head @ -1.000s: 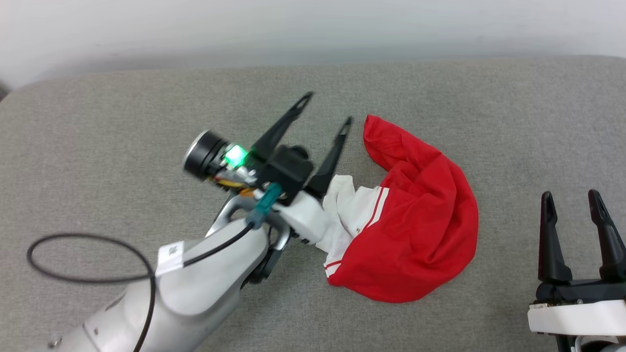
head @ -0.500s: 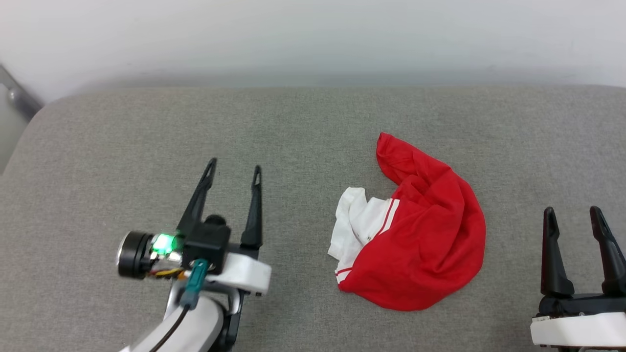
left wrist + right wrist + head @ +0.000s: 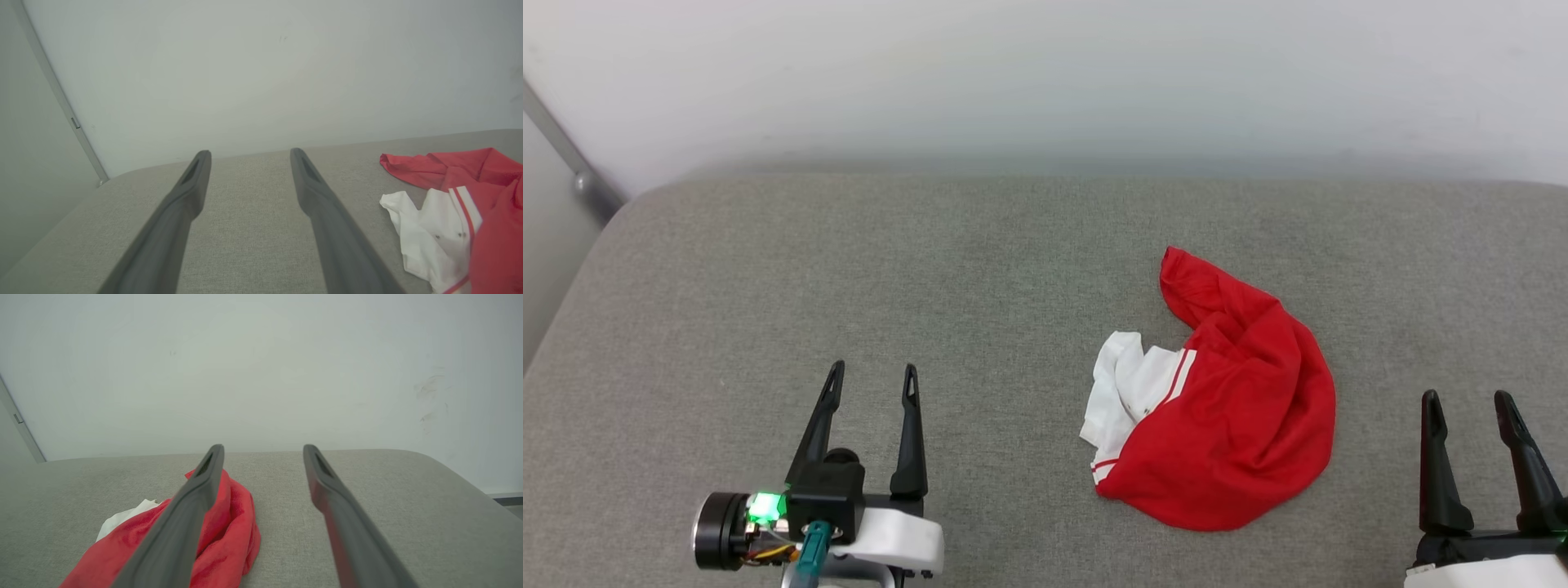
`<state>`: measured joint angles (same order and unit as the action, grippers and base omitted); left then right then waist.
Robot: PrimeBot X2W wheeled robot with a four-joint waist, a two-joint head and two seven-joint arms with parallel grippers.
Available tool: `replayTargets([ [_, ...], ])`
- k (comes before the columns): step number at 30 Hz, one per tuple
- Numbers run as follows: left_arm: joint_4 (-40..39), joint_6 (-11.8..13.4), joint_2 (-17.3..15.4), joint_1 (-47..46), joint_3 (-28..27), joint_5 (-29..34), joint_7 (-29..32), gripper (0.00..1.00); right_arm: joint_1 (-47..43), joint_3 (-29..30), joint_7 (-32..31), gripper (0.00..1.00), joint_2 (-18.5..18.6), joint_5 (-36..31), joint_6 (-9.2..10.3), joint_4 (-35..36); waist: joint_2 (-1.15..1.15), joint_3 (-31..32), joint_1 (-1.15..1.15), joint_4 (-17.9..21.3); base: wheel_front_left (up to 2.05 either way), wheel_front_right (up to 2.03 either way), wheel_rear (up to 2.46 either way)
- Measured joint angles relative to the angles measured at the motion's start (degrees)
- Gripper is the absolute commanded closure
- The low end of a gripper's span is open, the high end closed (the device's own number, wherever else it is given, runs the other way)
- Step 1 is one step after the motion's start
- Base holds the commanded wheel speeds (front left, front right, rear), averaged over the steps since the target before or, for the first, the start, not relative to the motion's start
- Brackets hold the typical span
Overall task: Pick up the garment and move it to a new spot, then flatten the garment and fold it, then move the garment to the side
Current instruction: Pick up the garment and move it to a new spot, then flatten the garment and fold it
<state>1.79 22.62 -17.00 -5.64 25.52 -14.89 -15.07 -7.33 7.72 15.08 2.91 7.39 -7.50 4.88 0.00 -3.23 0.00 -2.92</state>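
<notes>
On the grey cloth-covered desk (image 3: 931, 269), the garment (image 3: 1233, 441) lies in a crumpled red heap right of centre, one white sleeve (image 3: 1131, 384) with striped trim spilling out toward your left side. Your left gripper (image 3: 874, 370) hovers well apart from it, fingers spread and empty. Your right gripper (image 3: 1466, 398) sits near the heap's other side, likewise spread and holding nothing. The pick-up looks to be the step in hand. To do it well, come down on a raised fold rather than flat fabric, take the cloth deep between the fingers before pinching, and lift straight up so the bundle clears the desk before you carry it to its new spot
</notes>
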Motion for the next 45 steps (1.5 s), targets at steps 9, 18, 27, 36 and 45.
replayTargets([
  [9, 0.89, -4.59, 3.58, 4.31, -5.08, 4.14, 0.0, 0.0, -1.72, -0.67, 0.0, 0.0, 0.01, 0.66, -0.01, -0.57, 0.0, 1.58, 0.0, -0.11, 0.0, 0.0, 0.0],
  [18, 1.67, -7.84, 6.25, 6.44, -8.53, 7.01, 0.0, 0.0, -2.81, -1.43, 0.0, 0.0, 0.0, 0.93, -0.01, -0.88, 0.0, 2.45, 0.0, -0.36, 0.0, 0.0, 0.0],
  [27, 2.1, -10.02, 7.81, 7.2, -10.76, 9.29, 0.0, 0.0, -3.03, -1.64, 0.0, 0.0, 0.01, 1.09, -0.01, -1.01, 0.0, 2.73, 0.0, -0.59, 0.0, 0.0, 0.0],
  [36, 2.22, -11.56, 8.92, 7.47, -12.21, 10.78, 0.0, 0.0, -3.11, -1.86, 0.0, 0.0, 0.01, 1.13, 0.0, -0.99, 0.0, 2.66, 0.0, -0.74, 0.0, 0.0, 0.0],
  [45, 2.52, -12.55, 9.68, 7.63, -13.3, 11.67, 0.0, 0.0, -3.15, -1.94, 0.0, 0.0, 0.01, 1.16, -0.01, -0.99, 0.0, 2.62, 0.0, -0.59, 0.0, 0.0, 0.0],
])
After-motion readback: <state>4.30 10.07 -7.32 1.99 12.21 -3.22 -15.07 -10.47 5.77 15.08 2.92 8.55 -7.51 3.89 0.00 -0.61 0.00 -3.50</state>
